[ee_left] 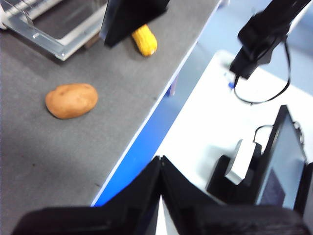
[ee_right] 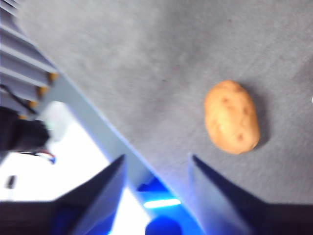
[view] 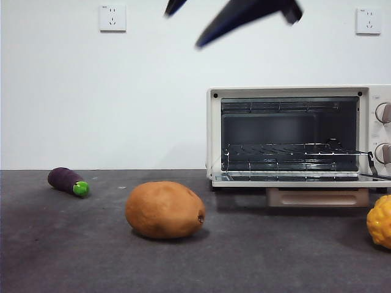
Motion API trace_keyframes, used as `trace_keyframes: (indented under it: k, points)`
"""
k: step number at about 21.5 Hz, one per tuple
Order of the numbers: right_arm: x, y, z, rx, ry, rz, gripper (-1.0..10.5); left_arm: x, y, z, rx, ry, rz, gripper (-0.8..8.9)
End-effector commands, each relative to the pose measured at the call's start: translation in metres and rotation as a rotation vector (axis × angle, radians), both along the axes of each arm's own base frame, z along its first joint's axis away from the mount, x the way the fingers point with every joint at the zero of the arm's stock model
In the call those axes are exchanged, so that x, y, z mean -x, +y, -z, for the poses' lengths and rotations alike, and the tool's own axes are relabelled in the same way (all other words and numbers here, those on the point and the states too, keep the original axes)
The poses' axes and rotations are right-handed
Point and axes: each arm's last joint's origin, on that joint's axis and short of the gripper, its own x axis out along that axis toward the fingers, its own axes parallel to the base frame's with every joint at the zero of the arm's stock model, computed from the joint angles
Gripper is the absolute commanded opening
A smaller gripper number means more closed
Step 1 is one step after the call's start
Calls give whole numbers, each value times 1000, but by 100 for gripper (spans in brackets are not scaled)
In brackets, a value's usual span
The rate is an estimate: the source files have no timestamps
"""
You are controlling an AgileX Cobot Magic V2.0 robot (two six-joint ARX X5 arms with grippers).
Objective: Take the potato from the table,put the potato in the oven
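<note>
The potato [view: 164, 209] lies on the dark grey table [view: 256, 262], left of and in front of the oven [view: 287, 134]. The oven's door is folded down, and its wire rack [view: 293, 149] shows inside. My right gripper [ee_right: 156, 166] hangs open high over the table's front edge, well apart from the potato [ee_right: 232, 117]. Its dark arm [view: 244, 15] crosses the top of the front view. My left gripper [ee_left: 160, 164] is shut and empty, out past the table's edge, far from the potato [ee_left: 71, 100].
A purple eggplant [view: 68, 181] lies at the back left. A bumpy yellow fruit [view: 380, 221] sits at the right edge, in front of the oven. The lowered door and its beige handle [view: 317, 197] jut toward the front. A white side desk [ee_left: 215, 122] stands beyond the table.
</note>
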Motion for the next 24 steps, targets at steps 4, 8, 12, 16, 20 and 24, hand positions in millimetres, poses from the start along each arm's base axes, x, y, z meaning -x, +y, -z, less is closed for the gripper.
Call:
trace_keyframes:
  k: [4, 8, 12, 16, 20, 24]
  points:
    - [-24, 27, 31, 68, -77, -62, 634, 23, 32, 1, 129, -32, -35, -6]
    - [-40, 42, 60, 158, -124, -89, 636, 34, 49, 3, 200, -45, -52, -5]
    - [-47, 57, 87, 285, -212, -121, 636, 39, 56, 4, 226, -58, -54, -5]
    - [-52, 70, 110, 328, -231, -160, 636, 40, 56, 4, 228, -58, -54, -5]
    - [-54, 76, 132, 372, -206, -174, 636, 40, 56, 4, 230, -51, -59, -5]
    - [-54, 80, 148, 401, -163, -186, 629, 40, 56, 4, 230, -51, -58, -5]
